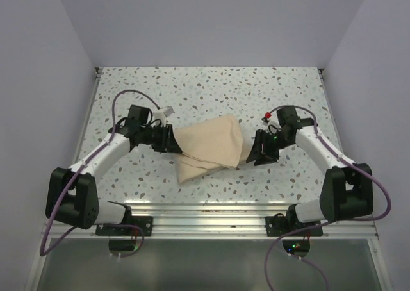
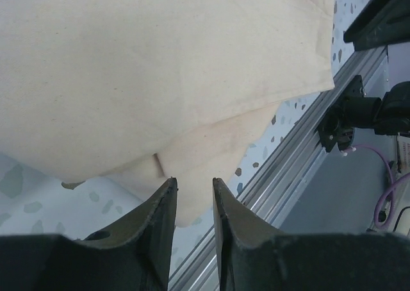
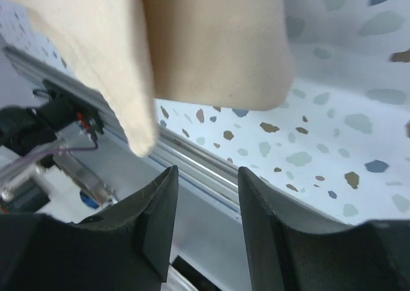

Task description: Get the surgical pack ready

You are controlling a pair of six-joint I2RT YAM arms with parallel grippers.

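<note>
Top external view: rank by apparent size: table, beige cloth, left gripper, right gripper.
1. table
2. beige cloth
3. left gripper and right gripper: these look about alike, so I won't rank them.

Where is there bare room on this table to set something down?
Free: far speckled tabletop, between back wall and folded beige cloth. Tight: between cloth and aluminium rail. Crowded: mid-table, left gripper and right gripper flank the cloth.
</note>
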